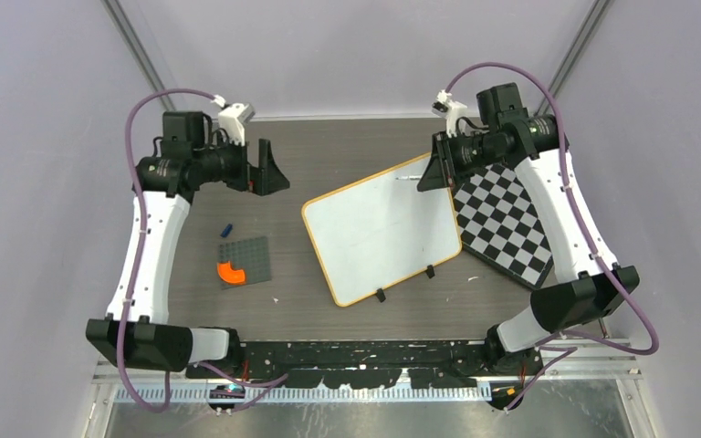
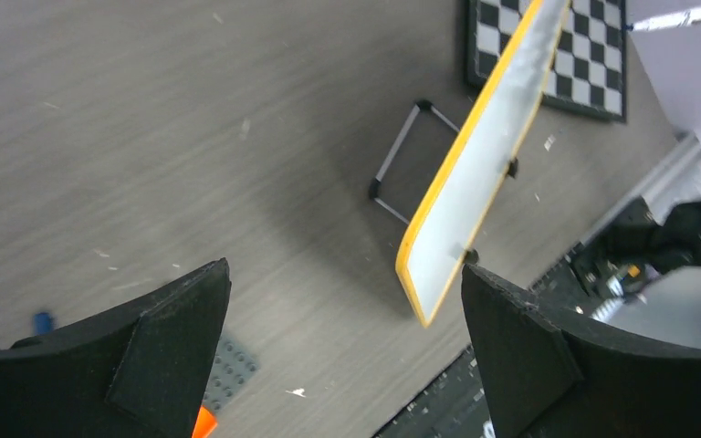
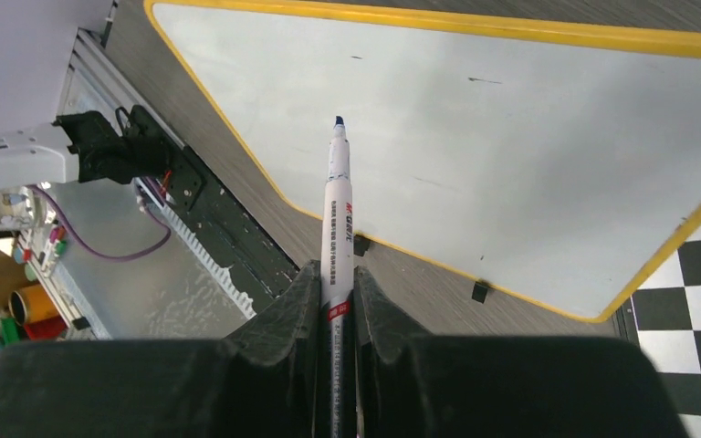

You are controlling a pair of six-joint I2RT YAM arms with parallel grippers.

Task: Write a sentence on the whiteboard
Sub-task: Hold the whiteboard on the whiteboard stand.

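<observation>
One marker [image 3: 338, 201] sits pinched in my right claw [image 3: 336, 276], pointing at the whiteboard [image 3: 511, 155]. My left claw [image 2: 345, 269] hangs spread, at its ten o'clock.

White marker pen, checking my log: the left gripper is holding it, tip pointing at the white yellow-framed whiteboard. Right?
No: the right gripper holds the white marker pen, tip pointing at the whiteboard, as the right wrist view shows.

L claw [image 2: 345, 269] spread wide; whiteboard [image 2: 479, 173] edge-on, prob. tilted.
</observation>
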